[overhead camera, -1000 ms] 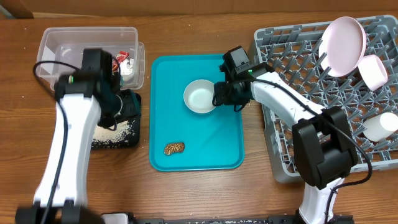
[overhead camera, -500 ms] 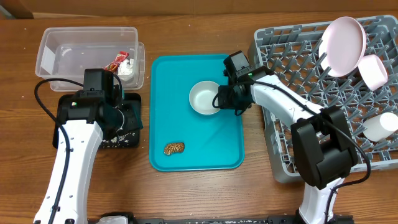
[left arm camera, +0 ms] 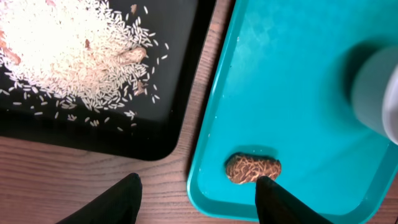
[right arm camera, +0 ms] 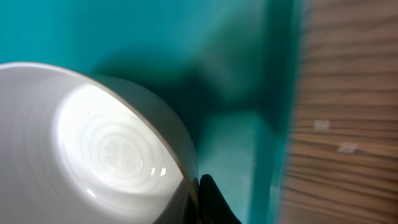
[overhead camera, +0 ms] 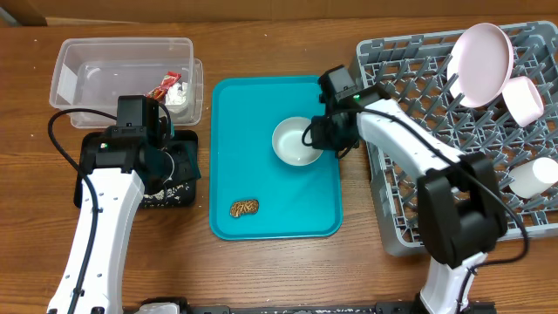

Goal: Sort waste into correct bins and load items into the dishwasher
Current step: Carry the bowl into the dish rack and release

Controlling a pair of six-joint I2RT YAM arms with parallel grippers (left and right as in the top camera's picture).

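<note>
Overhead: the clear tub (overhead camera: 122, 70) at upper left holds a red wrapper (overhead camera: 162, 87) and a white scrap (overhead camera: 180, 96) in its right corner. Below it, the black tray (overhead camera: 190, 167) has rice (overhead camera: 161, 199) along its lower edge, and the left gripper (overhead camera: 170, 161) hangs over it. The teal tray (overhead camera: 253, 113) in the middle carries the bowl (overhead camera: 296, 141) at its right side and a brown lump (overhead camera: 245, 208) near its lower edge. The right gripper (overhead camera: 316, 139) is at the bowl's right rim. The rack (overhead camera: 410, 105) at right holds a plate (overhead camera: 485, 63) leaning at top, a cup (overhead camera: 525, 98) just below it, and a white dish (overhead camera: 534, 179) at the right edge.

Left wrist: rice (left arm camera: 74, 56) is heaped at upper left in the black tray (left arm camera: 174, 118). The teal tray (left arm camera: 280, 93) lies just beside it, with the lump (left arm camera: 252, 168) near its lower corner and the blurred bowl (left arm camera: 376, 93) at right. The left gripper (left arm camera: 198, 202) is spread wide above the table (left arm camera: 62, 180).

Right wrist: the bowl (right arm camera: 93, 149) fills the lower left, over the teal tray (right arm camera: 236, 62); the table (right arm camera: 348, 124) is at right. The right gripper pinches the rim, one finger (right arm camera: 214, 202) against its outer side.
</note>
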